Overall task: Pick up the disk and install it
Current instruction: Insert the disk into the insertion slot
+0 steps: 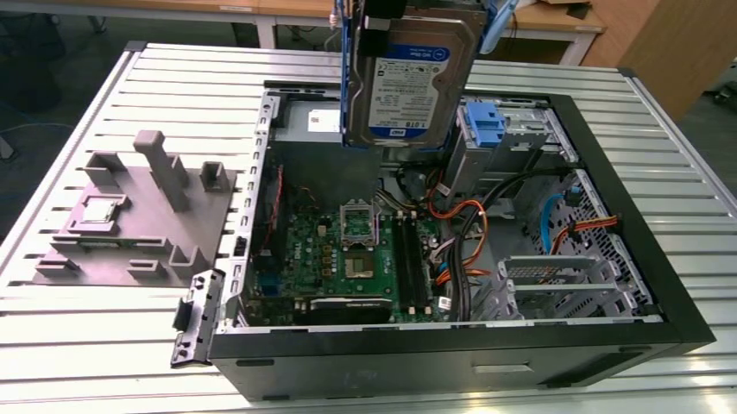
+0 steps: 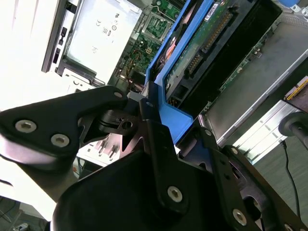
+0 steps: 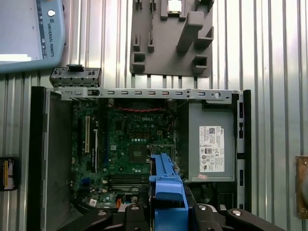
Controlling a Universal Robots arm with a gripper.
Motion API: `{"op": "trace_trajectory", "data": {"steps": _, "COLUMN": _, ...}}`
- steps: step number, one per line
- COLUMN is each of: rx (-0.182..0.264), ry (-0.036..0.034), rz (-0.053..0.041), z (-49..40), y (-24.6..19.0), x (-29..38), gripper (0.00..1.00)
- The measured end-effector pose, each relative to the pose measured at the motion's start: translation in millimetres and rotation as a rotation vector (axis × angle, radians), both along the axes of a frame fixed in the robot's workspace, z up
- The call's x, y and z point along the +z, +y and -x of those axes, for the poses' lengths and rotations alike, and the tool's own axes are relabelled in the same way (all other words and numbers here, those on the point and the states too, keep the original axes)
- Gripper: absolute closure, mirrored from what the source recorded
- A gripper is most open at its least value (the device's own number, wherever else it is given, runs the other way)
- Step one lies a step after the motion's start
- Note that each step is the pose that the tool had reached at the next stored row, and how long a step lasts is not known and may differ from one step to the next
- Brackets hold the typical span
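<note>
Second wrist view | disk (image 2: 204,45) sits between jaws | jaws clenched on disk

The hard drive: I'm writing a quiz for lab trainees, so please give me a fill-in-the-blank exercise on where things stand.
The hard drive hangs ____ the open computer case, not yet inside it.
The claw is shut on the drive's ____ plastic rail.
The grey fixture plate lies outside the case, on the exterior view's ____.
Missing words: above; blue; left.
</note>
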State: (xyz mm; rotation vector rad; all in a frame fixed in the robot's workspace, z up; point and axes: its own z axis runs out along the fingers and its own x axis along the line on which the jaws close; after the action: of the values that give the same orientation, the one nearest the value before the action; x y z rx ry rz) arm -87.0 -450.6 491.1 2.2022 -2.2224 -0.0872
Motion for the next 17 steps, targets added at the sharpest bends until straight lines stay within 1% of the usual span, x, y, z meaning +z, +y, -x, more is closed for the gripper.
{"op": "trace_trajectory", "data": {"steps": 17, "rx": 0.000, "ry": 0.0000, "rz": 0.0000, "z": 0.0, "y": -6.5, "x": 0.0, "gripper": 0.63}}
